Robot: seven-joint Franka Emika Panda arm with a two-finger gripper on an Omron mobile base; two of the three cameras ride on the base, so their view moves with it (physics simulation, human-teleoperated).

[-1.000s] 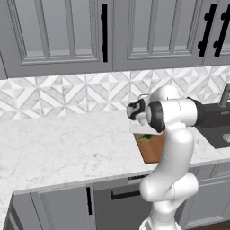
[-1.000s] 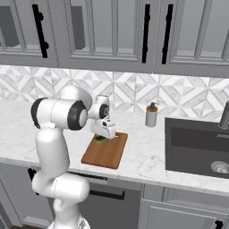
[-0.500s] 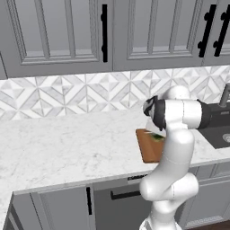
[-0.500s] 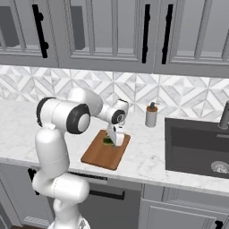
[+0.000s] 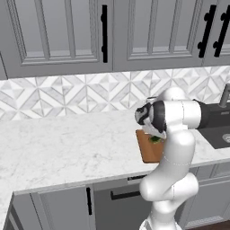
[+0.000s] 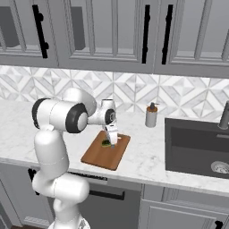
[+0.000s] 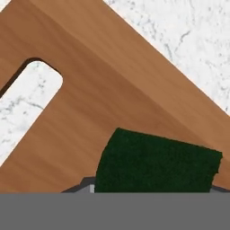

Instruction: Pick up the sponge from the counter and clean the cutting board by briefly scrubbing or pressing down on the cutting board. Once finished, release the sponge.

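Note:
The reddish-brown cutting board [image 6: 102, 154] lies on the white marble counter [image 6: 147, 154], slot handle toward the wall. My gripper [image 6: 111, 142] points down over its far half, shut on the dark green sponge [image 6: 106, 143], which rests against the wood. In the hand view the sponge [image 7: 157, 164] sits at the bottom between my fingers, pressed on the cutting board [image 7: 90, 81] just beside the slot handle [image 7: 27, 99]. From the left, the sponge [image 5: 155, 139] peeks out under my wrist at the cutting board's [image 5: 147, 150] far end, and my arm hides the board's right part.
A soap dispenser [image 6: 152, 115] stands against the tiled backsplash right of the board. A dark sink [image 6: 197, 143] with a faucet [image 6: 225, 115] is set in the counter further right. Open marble counter [image 5: 63, 143] stretches to the left.
The hand has slid the sponge across the wood near the slot handle. The jaws have drawn a little closer.

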